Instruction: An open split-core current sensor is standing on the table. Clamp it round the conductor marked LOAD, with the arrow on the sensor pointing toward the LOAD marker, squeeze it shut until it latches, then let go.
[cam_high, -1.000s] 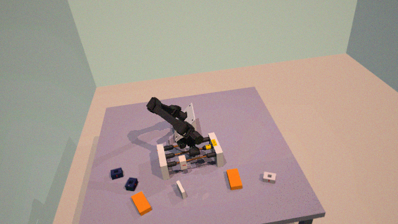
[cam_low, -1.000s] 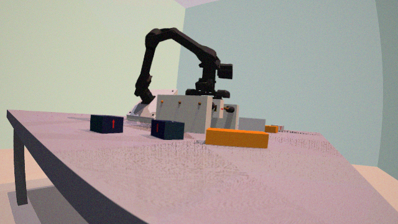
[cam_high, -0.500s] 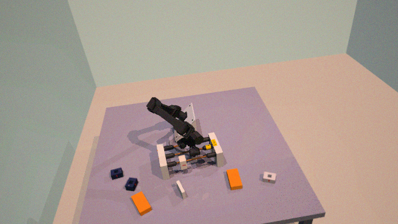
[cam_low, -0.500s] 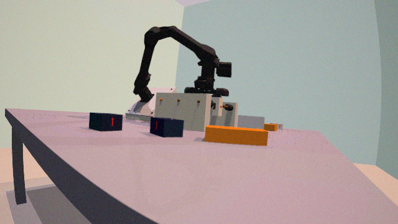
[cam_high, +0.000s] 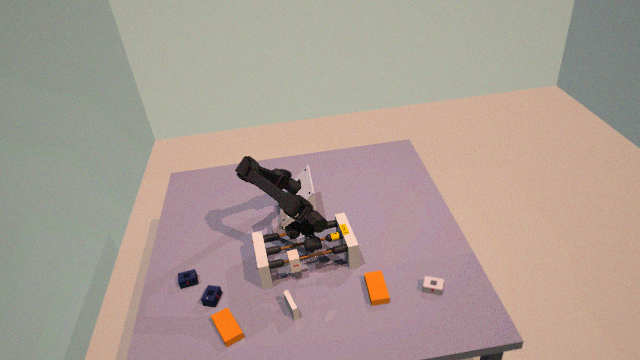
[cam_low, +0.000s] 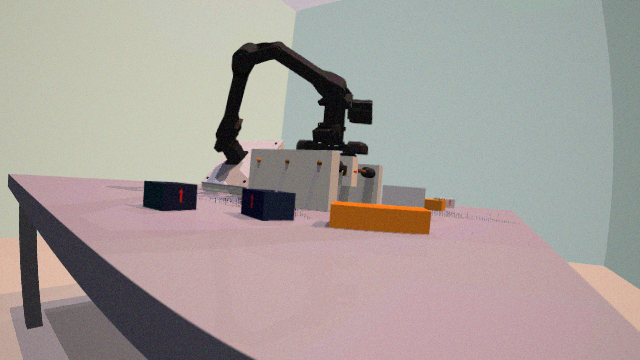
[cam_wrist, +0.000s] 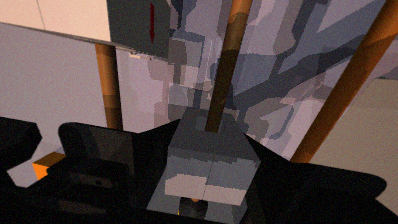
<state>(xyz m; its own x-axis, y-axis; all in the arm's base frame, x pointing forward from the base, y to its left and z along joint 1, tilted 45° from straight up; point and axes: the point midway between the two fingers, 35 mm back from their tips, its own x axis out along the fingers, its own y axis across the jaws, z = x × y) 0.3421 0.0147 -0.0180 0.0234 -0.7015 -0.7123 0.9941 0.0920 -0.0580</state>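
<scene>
In the wrist view the grey split-core sensor (cam_wrist: 212, 172) sits around the middle conductor (cam_wrist: 230, 55) (cam_high: 287, 247), its two halves together along a seam. Its arrow is not visible, and I cannot tell whether it is latched. The middle conductor has a yellow band (cam_high: 334, 237) near the yellow marker (cam_high: 344, 229) on the right end block; the marker's lettering is too small to read. My gripper (cam_wrist: 207, 127) (cam_high: 307, 235) is slightly open, with a finger close on each side of the sensor. In the exterior view the fingertips are hidden behind an end block.
White end blocks (cam_high: 262, 260) (cam_high: 348, 240) carry three conductors. A white box (cam_high: 294, 261) (cam_wrist: 55, 20) with a red arrow is on the front conductor. Two navy boxes (cam_high: 188, 279) (cam_high: 211, 295), two orange blocks (cam_high: 227, 326) (cam_high: 376, 287), a white panel (cam_high: 291, 304) and another white box (cam_high: 433, 284) stand in front.
</scene>
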